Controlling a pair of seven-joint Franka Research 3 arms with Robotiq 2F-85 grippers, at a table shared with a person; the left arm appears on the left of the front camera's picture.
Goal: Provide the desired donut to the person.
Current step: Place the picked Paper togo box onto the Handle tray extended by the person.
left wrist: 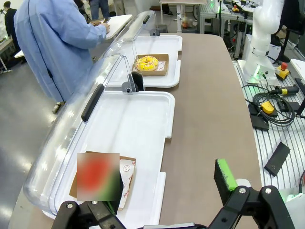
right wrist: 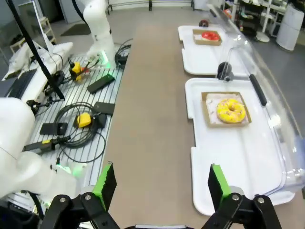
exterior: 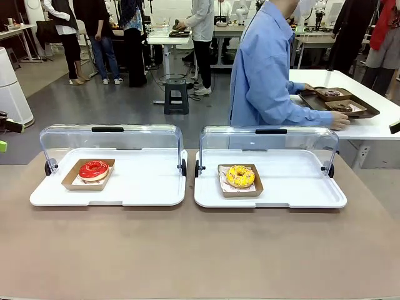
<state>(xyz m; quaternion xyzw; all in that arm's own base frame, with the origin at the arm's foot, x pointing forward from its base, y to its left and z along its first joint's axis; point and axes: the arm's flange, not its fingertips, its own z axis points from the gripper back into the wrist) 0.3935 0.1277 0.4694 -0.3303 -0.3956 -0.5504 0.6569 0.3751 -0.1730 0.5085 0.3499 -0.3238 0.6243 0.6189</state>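
Looking across the brown table [exterior: 200, 250] in the front view: two white trays side by side, each with its clear lid [exterior: 112, 139] flipped up at the far edge. Left tray [exterior: 144, 187] holds a red-glazed donut [exterior: 94, 169] in a brown cardboard boat, near the tray's left end. Right tray [exterior: 300, 187] holds a yellow sprinkled donut [exterior: 240, 176] in its own boat, toward that tray's left side. The person [exterior: 265, 69] in a light blue shirt stands beyond the right tray, turned away, one hand [exterior: 339, 120] resting on a second white table by a dark tray of chocolate donuts [exterior: 340, 107].

Left wrist view: left gripper [left wrist: 167, 191] sits at the bottom edge, jaws apart, nothing between them; one green pad [left wrist: 225, 175] is clear, the other is largely hidden behind a blurred patch. That patch covers what is probably the red-glazed donut, red showing through, in its boat on the near tray. Yellow sprinkled donut [left wrist: 147, 62] sits on the farther tray. Person [left wrist: 52, 43] stands at the left past the lids.

Right wrist view: right gripper [right wrist: 159, 183] over the bare table, jaws wide apart, empty, both green pads [right wrist: 106, 183] visible. Yellow sprinkled donut [right wrist: 230, 110] lies on the near tray just right of the gripper line, red-glazed donut [right wrist: 210, 35] on the far tray. Cables and tools lie on a metal side bench [right wrist: 71, 119] to the left.
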